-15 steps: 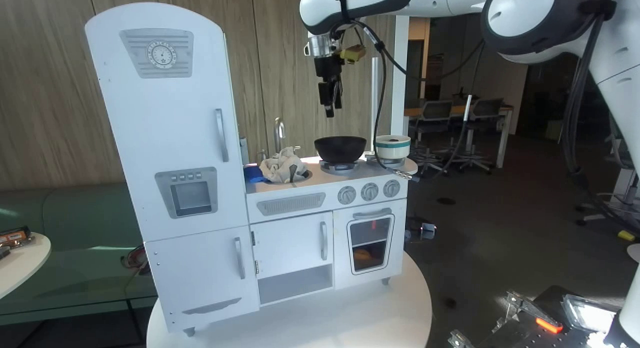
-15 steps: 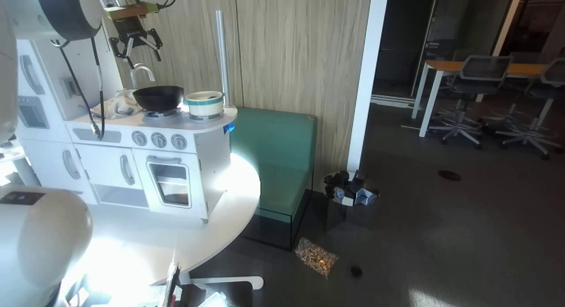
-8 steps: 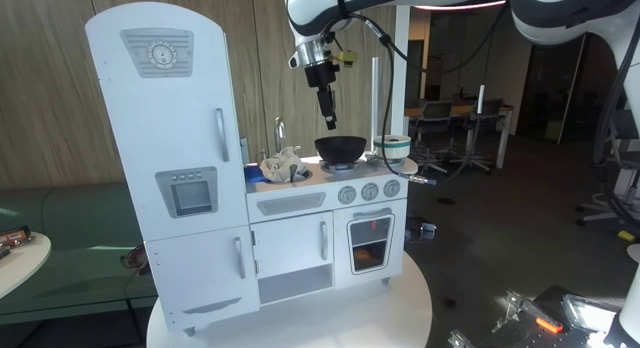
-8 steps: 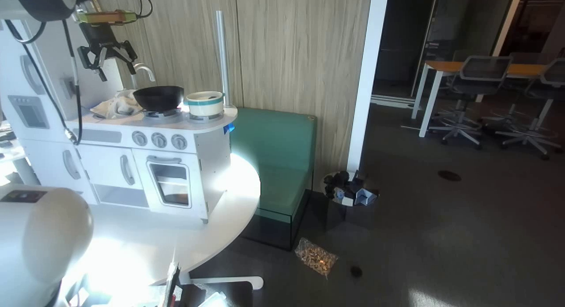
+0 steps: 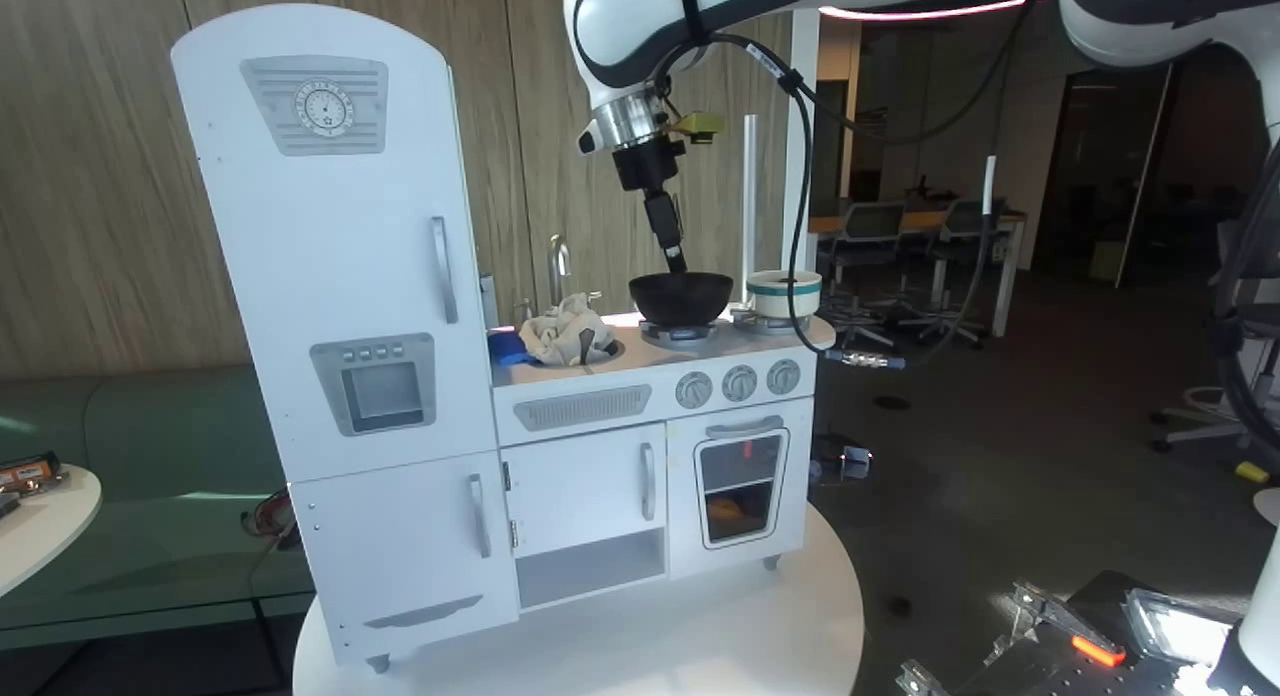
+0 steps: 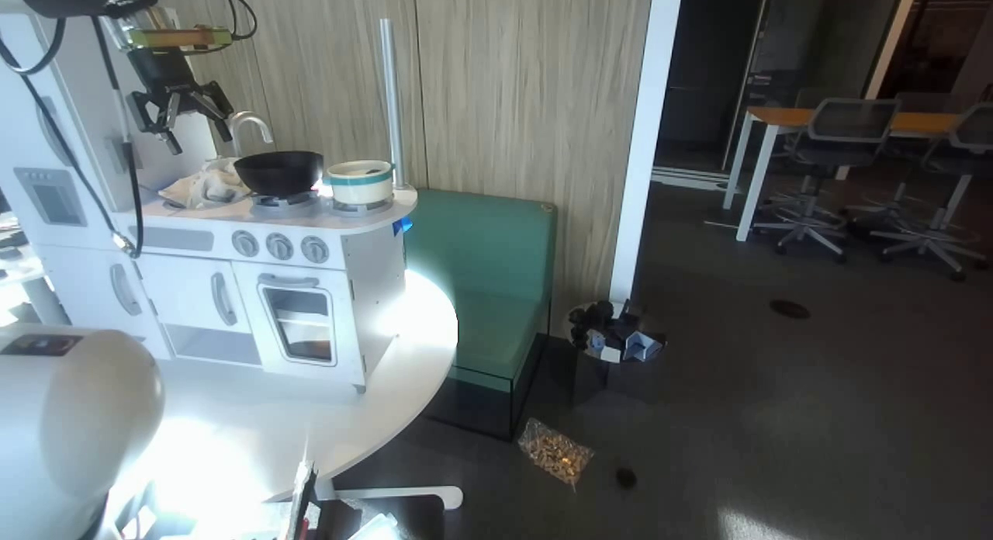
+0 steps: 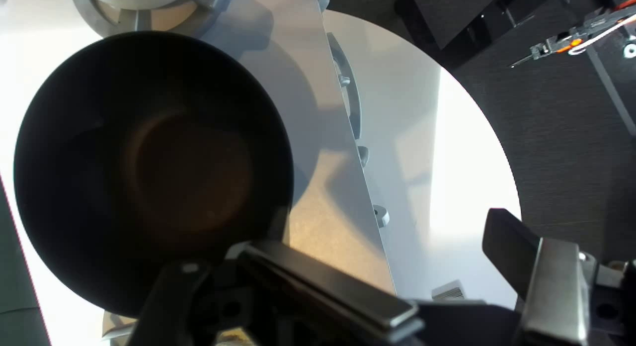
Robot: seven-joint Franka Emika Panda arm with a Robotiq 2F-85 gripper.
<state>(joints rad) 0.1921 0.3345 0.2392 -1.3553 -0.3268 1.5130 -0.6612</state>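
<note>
Black bowl [image 6: 278,172], upright on the burner [image 6: 284,202] just beside the teal-banded pot [image 6: 361,186], taken here as landmark. End effector [image 6: 202,143]: fingers spread wide, nothing between them, on the bowl's side away from the pot and not touching it. Crumpled cloth [image 6: 217,185] lies farther from the pot. Judged by appearance, the bowl is light, stiff and unlikely to break; its flaring, smooth wall would probably slip under a squeeze, and its narrow foot may skid or tip. No handle shows. Suggested hold: rim opposite the pot, one finger inside, one outside.
</note>
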